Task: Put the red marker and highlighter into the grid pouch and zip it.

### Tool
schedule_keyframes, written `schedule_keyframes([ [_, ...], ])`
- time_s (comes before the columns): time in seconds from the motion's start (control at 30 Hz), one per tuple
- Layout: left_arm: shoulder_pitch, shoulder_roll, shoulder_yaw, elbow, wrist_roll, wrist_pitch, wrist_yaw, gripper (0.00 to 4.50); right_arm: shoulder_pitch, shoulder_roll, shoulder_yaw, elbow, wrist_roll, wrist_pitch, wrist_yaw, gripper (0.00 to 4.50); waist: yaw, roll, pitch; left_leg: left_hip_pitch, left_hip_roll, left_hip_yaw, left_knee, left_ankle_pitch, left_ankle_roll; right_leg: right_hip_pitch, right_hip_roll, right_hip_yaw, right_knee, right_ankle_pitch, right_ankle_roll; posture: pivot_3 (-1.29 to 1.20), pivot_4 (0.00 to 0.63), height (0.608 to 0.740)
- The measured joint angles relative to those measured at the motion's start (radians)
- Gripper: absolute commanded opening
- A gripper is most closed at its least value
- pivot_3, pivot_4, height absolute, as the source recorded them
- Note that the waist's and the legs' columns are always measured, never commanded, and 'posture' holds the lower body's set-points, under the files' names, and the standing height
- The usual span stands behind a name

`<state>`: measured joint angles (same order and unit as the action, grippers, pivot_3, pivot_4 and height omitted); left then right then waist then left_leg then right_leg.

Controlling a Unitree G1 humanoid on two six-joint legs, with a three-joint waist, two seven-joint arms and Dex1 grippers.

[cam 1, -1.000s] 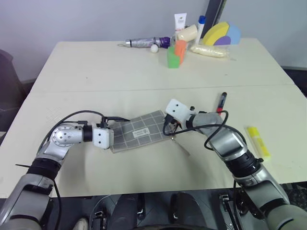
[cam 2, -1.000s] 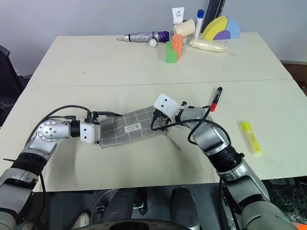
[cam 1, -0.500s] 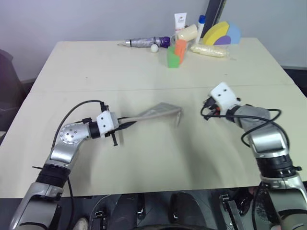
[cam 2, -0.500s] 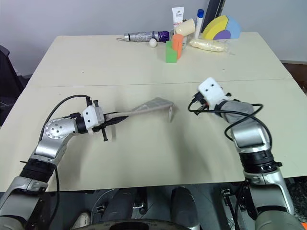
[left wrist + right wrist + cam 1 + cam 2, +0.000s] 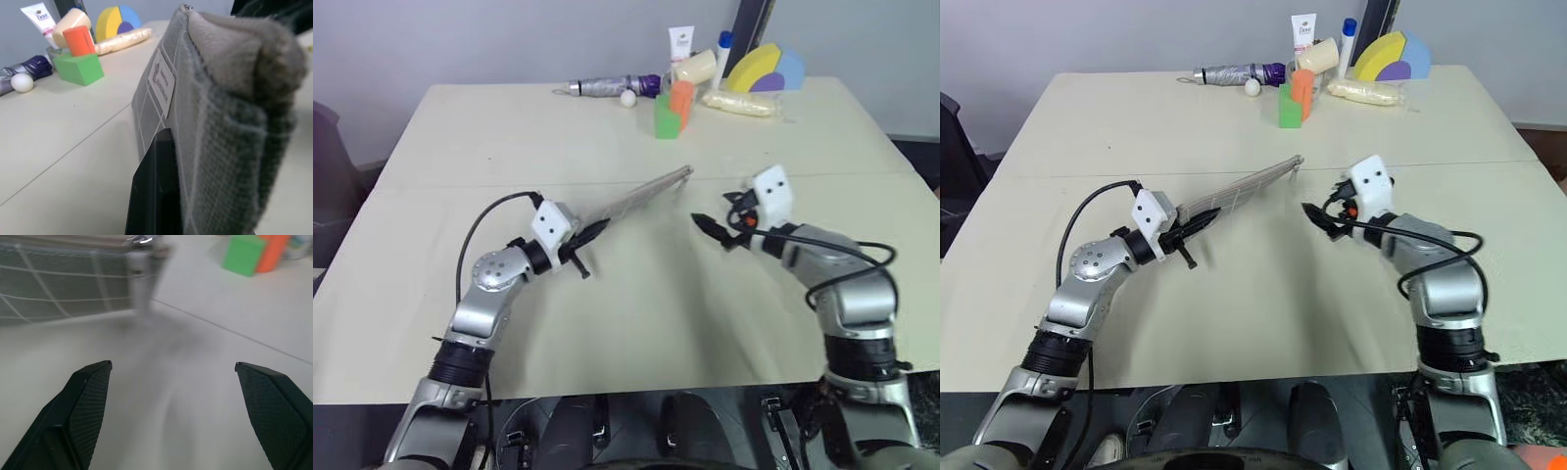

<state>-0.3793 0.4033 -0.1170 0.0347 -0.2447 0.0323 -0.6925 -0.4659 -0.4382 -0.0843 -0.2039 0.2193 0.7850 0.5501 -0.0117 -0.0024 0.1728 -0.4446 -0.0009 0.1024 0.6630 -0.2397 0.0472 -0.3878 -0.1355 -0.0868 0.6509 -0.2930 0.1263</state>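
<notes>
The grid pouch (image 5: 636, 201) hangs above the table's middle, tilted edge-on, its far end with the zipper pull (image 5: 139, 274) highest. My left gripper (image 5: 592, 230) is shut on its near end; the left wrist view shows the grey gridded fabric (image 5: 220, 98) and its white label (image 5: 164, 83) close up. A little to the pouch's right, apart from it, my right gripper (image 5: 710, 230) stands open with nothing between its fingers (image 5: 83, 396). It points toward the pouch's zipper end. The red marker and the highlighter are hidden from view.
Along the table's far edge (image 5: 509, 98) lie a folded umbrella (image 5: 607, 88), a white ball (image 5: 627, 98), green and orange blocks (image 5: 668, 116), a white tube (image 5: 681, 44) and a colourful foam arc (image 5: 764, 69). A seam (image 5: 460, 184) crosses the tabletop.
The left gripper closed on the pouch and raised it off the table, turning it edge-on. The right gripper let go of the pouch's right end, moved right and opened.
</notes>
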Motion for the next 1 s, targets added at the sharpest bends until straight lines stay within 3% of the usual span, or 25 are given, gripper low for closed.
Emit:
schedule_keyframes([
  [0.23, 0.014, -0.022, -0.003, -0.046, 0.0, 0.033, 0.011, 0.0, -0.102, 0.093, 0.022, 0.155, -0.019, -0.11, -0.093, 4.29, 0.001, 0.0, 0.0, 0.0, 0.0, 0.0, 0.0, 0.0, 0.0, 0.0, 0.0, 0.0, 0.0, 0.0, 0.0, 0.0, 0.15, 0.74],
  [0.27, 0.015, -0.022, -0.004, -0.049, 0.0, 0.04, 0.011, 0.0, -0.103, 0.095, 0.022, 0.168, -0.018, -0.119, -0.093, 4.06, 0.001, 0.0, 0.0, 0.0, 0.0, 0.0, 0.0, 0.0, 0.0, 0.0, 0.0, 0.0, 0.0, 0.0, 0.0, 0.0, 0.15, 0.74],
  [0.37, 0.018, -0.023, -0.004, -0.053, 0.0, 0.051, 0.015, 0.0, -0.103, 0.099, 0.022, 0.188, -0.009, -0.127, -0.091, 3.06, -0.001, 0.0, 0.0, 0.0, 0.0, 0.0, 0.0, 0.0, 0.0, 0.0, 0.0, 0.0, 0.0, 0.0, 0.0, 0.0, 0.15, 0.74],
  [0.57, 0.033, -0.032, -0.008, -0.075, 0.008, 0.068, 0.02, 0.0, -0.107, 0.108, 0.024, 0.188, 0.008, -0.124, -0.09, 0.02, 0.0, 0.0, 0.0, 0.0, 0.0, 0.0, 0.0, 0.0, -0.001, 0.0, 0.0, 0.0, 0.0, 0.0, 0.0, 0.0, 0.15, 0.74],
  [1.0, 0.033, -0.064, -0.023, -0.076, 0.069, 0.07, 0.064, 0.0, -0.082, -0.019, 0.243, -0.036, -0.012, -0.055, 0.028, 0.02, 0.0, 0.0, 0.0, 0.0, 0.0, 0.0, 0.0, 0.0, 0.0, 0.0, 0.0, 0.0, 0.0, 0.0, 0.0, 0.0, 0.15, 0.74],
])
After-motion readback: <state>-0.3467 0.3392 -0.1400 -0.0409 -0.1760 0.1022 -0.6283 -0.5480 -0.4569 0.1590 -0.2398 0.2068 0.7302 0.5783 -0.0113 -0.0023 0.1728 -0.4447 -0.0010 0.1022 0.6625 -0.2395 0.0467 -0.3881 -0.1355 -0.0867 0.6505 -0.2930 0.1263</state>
